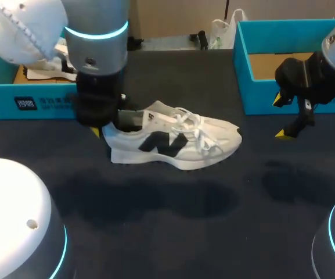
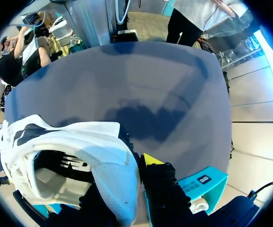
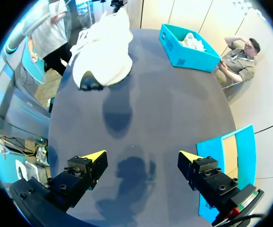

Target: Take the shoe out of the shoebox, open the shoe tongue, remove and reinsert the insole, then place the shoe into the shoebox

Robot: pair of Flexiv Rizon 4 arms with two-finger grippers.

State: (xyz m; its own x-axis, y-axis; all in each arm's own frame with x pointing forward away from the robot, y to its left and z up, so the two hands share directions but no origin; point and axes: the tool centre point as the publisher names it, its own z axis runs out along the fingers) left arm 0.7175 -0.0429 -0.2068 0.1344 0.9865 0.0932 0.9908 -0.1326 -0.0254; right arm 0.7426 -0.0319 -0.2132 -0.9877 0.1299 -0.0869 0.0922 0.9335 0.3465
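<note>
My left gripper appears clamped on the heel wall of the white mesh sneaker with a dark side logo, which is held upright above the dark table. My right gripper hangs wide apart and empty, near the teal cardboard shoebox. The shoe looks light, with a stiff heel and a floppy tongue and laces. I judge the tongue's top edge the best place to pinch.

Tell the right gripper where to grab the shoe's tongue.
Probably pinch the tongue at its top edge, coming down from above: the shoe is held in the air, sole down, the tongue's tip sticks up behind the laces, and the left gripper occupies the heel.
</note>
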